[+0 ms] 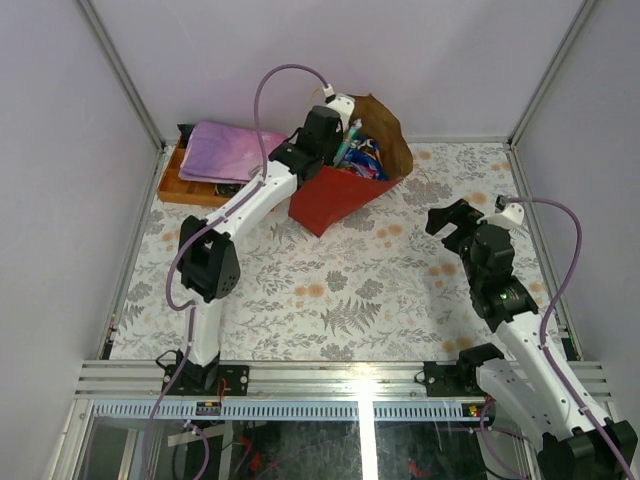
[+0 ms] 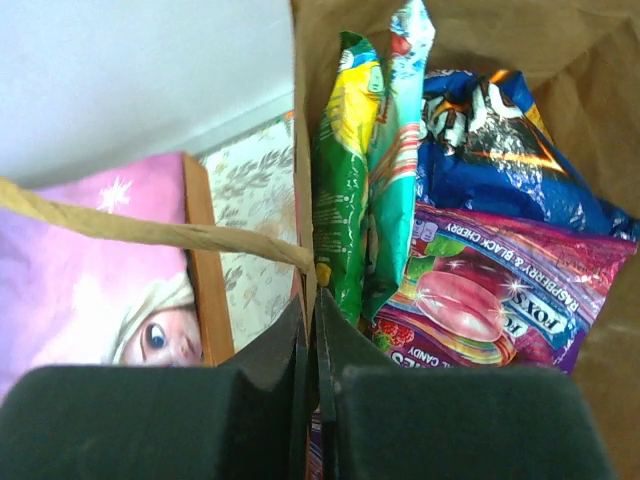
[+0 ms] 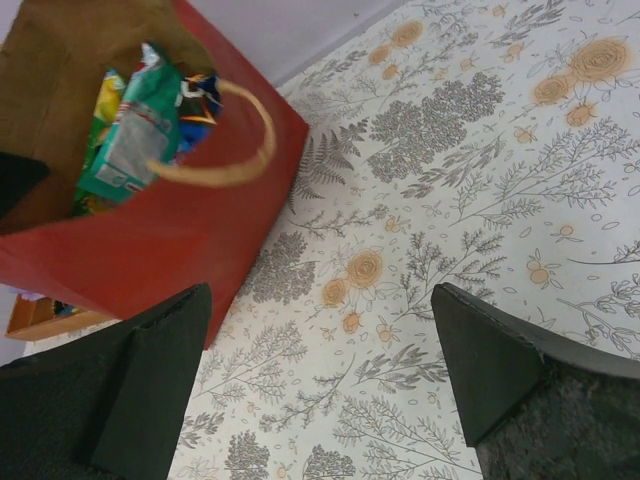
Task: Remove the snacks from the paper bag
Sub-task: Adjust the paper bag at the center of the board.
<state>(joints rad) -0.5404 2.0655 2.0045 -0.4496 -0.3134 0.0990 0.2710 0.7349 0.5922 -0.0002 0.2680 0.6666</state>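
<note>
The red paper bag [image 1: 335, 200] lies tilted at the back of the table, its brown inside [image 2: 590, 60] open toward my left wrist. In it are the snacks [image 1: 360, 155]: a blue Doritos bag [image 2: 500, 150], a green packet [image 2: 345, 170] and a purple candy pack [image 2: 490, 290]. My left gripper [image 2: 310, 310] is shut on the bag's left wall at the rim, beside the green packet. My right gripper [image 1: 450, 220] hovers open over the floral cloth, to the right of the bag [image 3: 170, 240], nothing between its fingers [image 3: 170, 360].
An orange wooden tray [image 1: 175, 180] with a pink-purple folded cloth [image 1: 230, 150] stands just left of the bag. One cord handle [image 2: 150, 232] stretches across the left wrist view; the other [image 3: 250, 150] arches over the bag's mouth. White walls enclose the table.
</note>
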